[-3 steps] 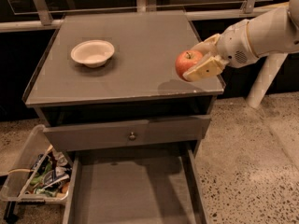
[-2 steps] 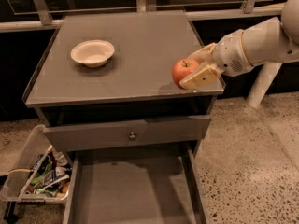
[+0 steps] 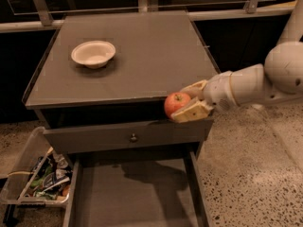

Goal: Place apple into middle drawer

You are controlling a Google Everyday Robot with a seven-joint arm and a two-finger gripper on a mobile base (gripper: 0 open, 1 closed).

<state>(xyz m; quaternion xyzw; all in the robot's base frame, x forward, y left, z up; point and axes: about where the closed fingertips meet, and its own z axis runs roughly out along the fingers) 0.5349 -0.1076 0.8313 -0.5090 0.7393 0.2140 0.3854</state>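
The red apple (image 3: 176,103) with yellowish patches is held in my gripper (image 3: 188,103), whose cream-coloured fingers (image 3: 193,111) close around it from the right. The apple hangs in front of the cabinet's front right edge, level with the cabinet top, above the pulled-out middle drawer (image 3: 135,197). That drawer is wide and dark grey with a plain flat floor and low side walls. My white arm (image 3: 255,84) comes in from the right.
A white bowl (image 3: 93,53) sits on the cabinet top (image 3: 156,56) at the back left. The closed top drawer front has a small round knob (image 3: 134,137). A clear bin of assorted packets (image 3: 40,178) stands on the speckled floor to the left.
My gripper has carried the apple down and to the left, from above the cabinet's right edge to in front of the cabinet top, over the open drawer.
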